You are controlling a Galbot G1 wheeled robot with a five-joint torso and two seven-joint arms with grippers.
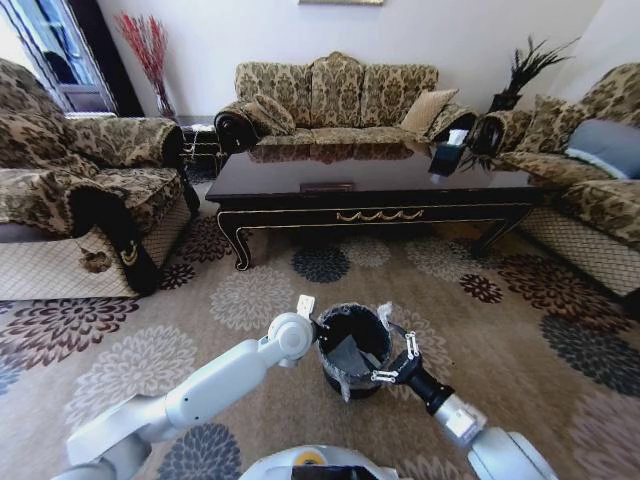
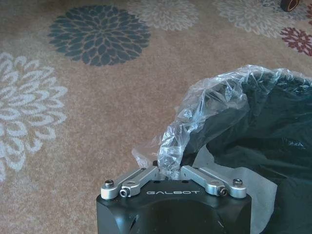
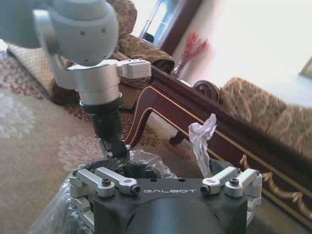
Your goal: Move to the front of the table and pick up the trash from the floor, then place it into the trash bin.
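The black trash bin [image 1: 345, 372] with its clear liner [image 2: 209, 105] stands on the patterned floor [image 1: 240, 300] just in front of me, short of the dark table [image 1: 370, 190]. My left gripper [image 1: 321, 340] reaches down onto the bin's left rim and is shut on a fold of the liner [image 2: 169, 173]. At the bin's right rim my right gripper [image 1: 395, 362] has its jaws spread wide. A crumpled white paper scrap [image 3: 202, 139] stands up beside one of its fingers, above the rim [image 1: 385, 314]. The right wrist view shows the left gripper [image 3: 114, 153] over the bin [image 3: 141, 168].
Patterned sofas ring the table: one on the left [image 1: 80, 190], one at the back [image 1: 335, 95], one on the right [image 1: 590, 180]. A dark box [image 1: 447, 155] sits on the tabletop. Open carpet lies between the bin and the table's front.
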